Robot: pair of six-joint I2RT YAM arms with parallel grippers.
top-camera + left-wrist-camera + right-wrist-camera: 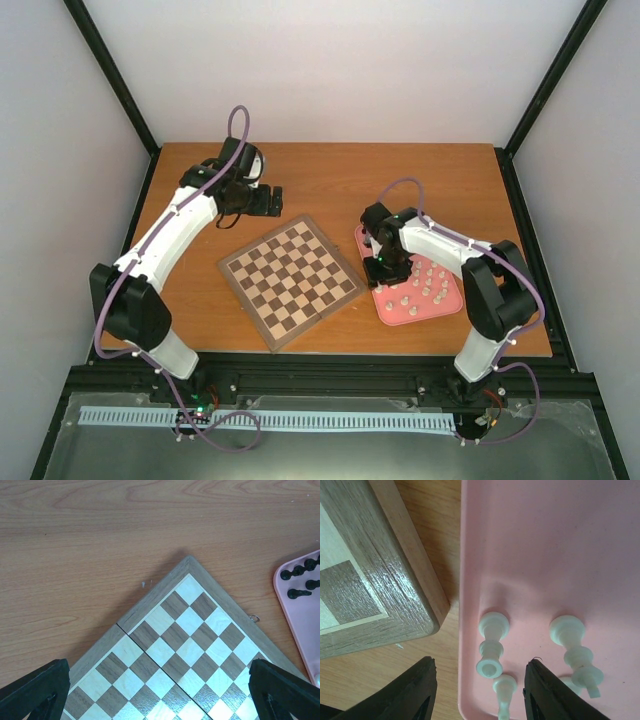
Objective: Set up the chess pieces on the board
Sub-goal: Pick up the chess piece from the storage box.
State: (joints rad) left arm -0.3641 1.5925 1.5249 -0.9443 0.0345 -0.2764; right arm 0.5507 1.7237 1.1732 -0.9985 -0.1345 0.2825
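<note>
R gripper (pixel 479 694) hung part-open over pink tray (pixel 545 540), straddling cream-white chess pieces (pixel 492 647) w/o gripping; L gripper (pixel 160 695) gaped wide above board (pixel 165 630) corner.

Part of tray (pixel 405 316) is hidden under right end effector (pixel 385 270); cream pieces (pixel 504 692) on tray are cut by frame edge.

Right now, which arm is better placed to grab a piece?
Right arm: its jaws hang open low over the pink tray, white pieces beneath. The left arm's open jaws hover over the bare board, away from pieces.
</note>
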